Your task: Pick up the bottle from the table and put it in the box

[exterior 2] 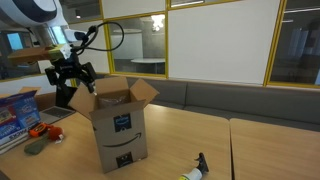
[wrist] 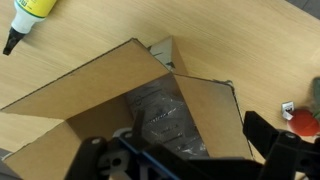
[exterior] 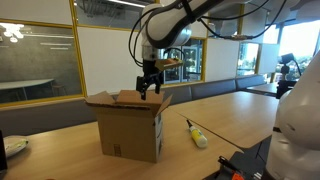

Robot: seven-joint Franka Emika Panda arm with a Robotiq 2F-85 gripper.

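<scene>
A: In an exterior view, the pincer [exterior: 150, 84] hangs just over the box [exterior: 128, 128], fingers spread wide, nothing between them.
B: And the bottle [exterior: 195, 134]?
A: Lying on the surface [exterior: 245, 110] beside the box, not touching it.
B: Again in an exterior view: pincer [exterior 2: 72, 77] above the box [exterior 2: 122, 130] flaps, bottle [exterior 2: 197, 170] low beside the box.
A: Wrist view: the open box [wrist: 95, 85] is right below, and the bottle [wrist: 25, 15] lies outside it on bare wood.

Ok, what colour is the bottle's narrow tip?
Black, on the bottle next to a yellow part; the wrist view shows it best.
</scene>
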